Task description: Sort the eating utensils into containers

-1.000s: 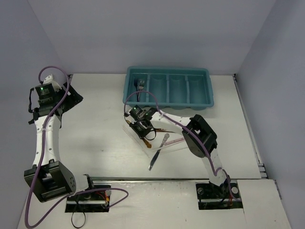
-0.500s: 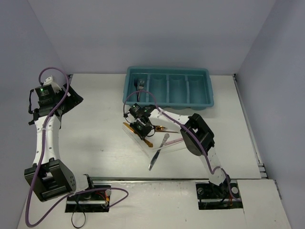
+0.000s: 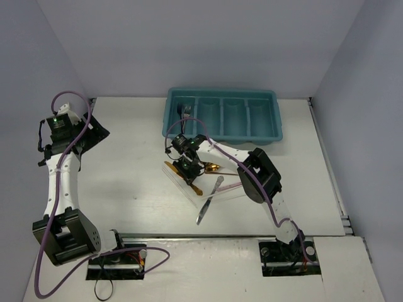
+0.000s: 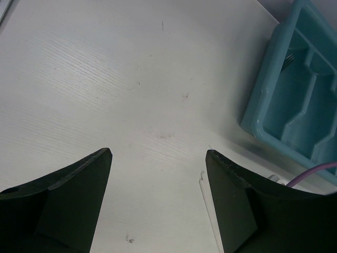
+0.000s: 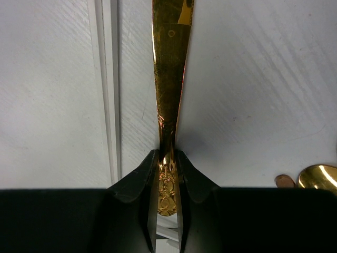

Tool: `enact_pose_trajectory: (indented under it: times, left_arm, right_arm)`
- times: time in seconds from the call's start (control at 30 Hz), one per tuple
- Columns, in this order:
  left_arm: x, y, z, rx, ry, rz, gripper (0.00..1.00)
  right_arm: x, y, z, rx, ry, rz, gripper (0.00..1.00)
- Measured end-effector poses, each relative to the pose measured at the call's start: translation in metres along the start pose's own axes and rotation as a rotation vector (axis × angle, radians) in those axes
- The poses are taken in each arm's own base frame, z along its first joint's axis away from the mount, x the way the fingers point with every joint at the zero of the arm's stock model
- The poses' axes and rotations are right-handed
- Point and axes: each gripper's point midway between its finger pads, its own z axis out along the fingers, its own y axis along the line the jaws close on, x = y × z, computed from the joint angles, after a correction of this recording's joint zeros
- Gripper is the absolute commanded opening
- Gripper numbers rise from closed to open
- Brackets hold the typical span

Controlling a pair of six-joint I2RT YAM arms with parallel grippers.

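Observation:
My right gripper (image 3: 188,165) is shut on the ornate handle end of a gold utensil (image 5: 169,89), which slants across the table (image 3: 178,173); its far end is cut off in the right wrist view. A gold spoon (image 3: 213,167) lies just right of the gripper and also shows in the right wrist view (image 5: 319,176). A silver utensil (image 3: 210,199) and pale sticks (image 3: 230,186) lie nearby. More pale sticks (image 5: 108,79) lie beside the gold handle. The teal tray (image 3: 272,119) holds a silver fork (image 3: 185,112) in its left compartment. My left gripper (image 4: 158,158) is open and empty over bare table.
The tray's corner (image 4: 263,105) shows at the right of the left wrist view, with a white stick (image 4: 208,211) by my right finger. Grey walls close the table at the back and sides. The left arm (image 3: 60,170) stands at the far left.
My right gripper has shifted slightly toward the tray with the gold utensil in it, and the utensil's angle has changed. More of the gold spoon has come into view beside it. The left arm has not moved.

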Motion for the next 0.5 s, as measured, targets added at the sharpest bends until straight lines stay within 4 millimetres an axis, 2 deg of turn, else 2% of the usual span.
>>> enact_pose_trajectory:
  times: [0.3,0.5]
  left_arm:
    - [0.003,0.001,0.005,-0.002,0.016,-0.027,0.70]
    - [0.003,0.001,0.005,-0.003,0.018,-0.031,0.70]
  right_arm:
    - [0.013,0.002,-0.006,0.052,0.039,-0.039,0.00]
    - [0.010,0.012,-0.022,0.069,0.014,-0.079,0.00]
